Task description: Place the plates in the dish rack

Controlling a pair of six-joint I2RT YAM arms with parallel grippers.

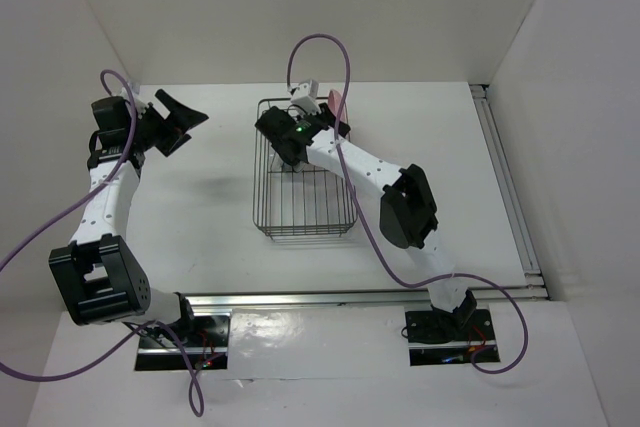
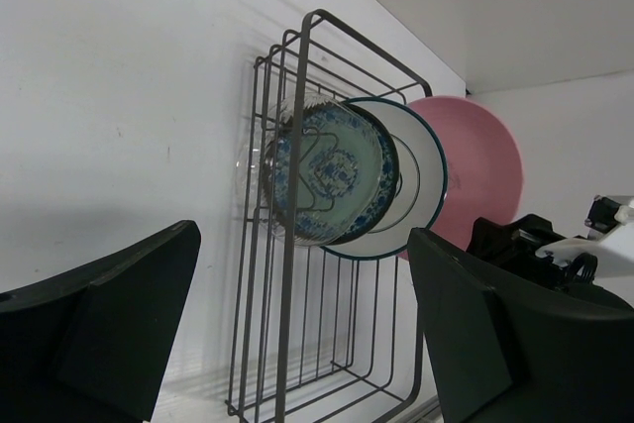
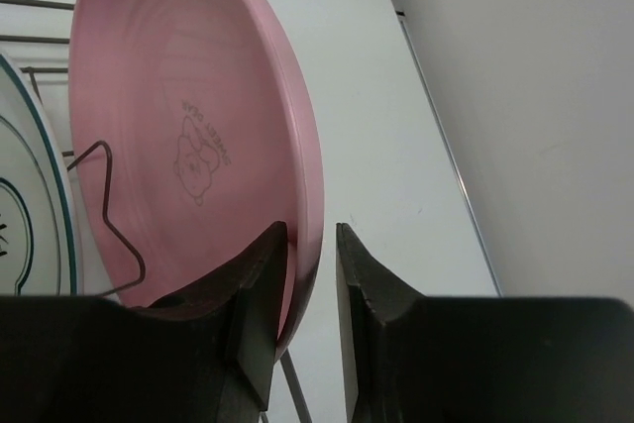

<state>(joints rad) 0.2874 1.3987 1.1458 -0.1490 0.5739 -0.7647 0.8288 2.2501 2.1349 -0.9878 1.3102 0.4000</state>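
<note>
We see the dish rack [image 1: 305, 202] sitting mid-worktop, its far end close to the worktop's far edge, with all four plates standing on edge, bunched at that far end. From the left wrist view they line up one behind another. The small clear glass plate [image 2: 253, 175] comes first, hard to make out against the wires. The teal-blue patterned plate [image 2: 332, 170] is next, then the plate with the dark ringed rim [image 2: 421, 180], and the pink plate [image 3: 188, 96] is last, nearest the rack's right side. The right pincer [image 3: 311, 237] sits astride the pink plate's rim, one finger on each face. Its jaws are slightly apart rather than clamped. We can see a thin strip of white worktop between the outer finger [image 3: 362, 294] and the rim, while the inner finger lies against or just beside the plate's printed face; we cannot tell which. A bent rack wire crosses in front of that face. The left pincer [image 1: 192, 127] hangs near the worktop's far-left corner, well apart from the rack, its jaws spread wide with nothing between them, pointed toward the plates.
</note>
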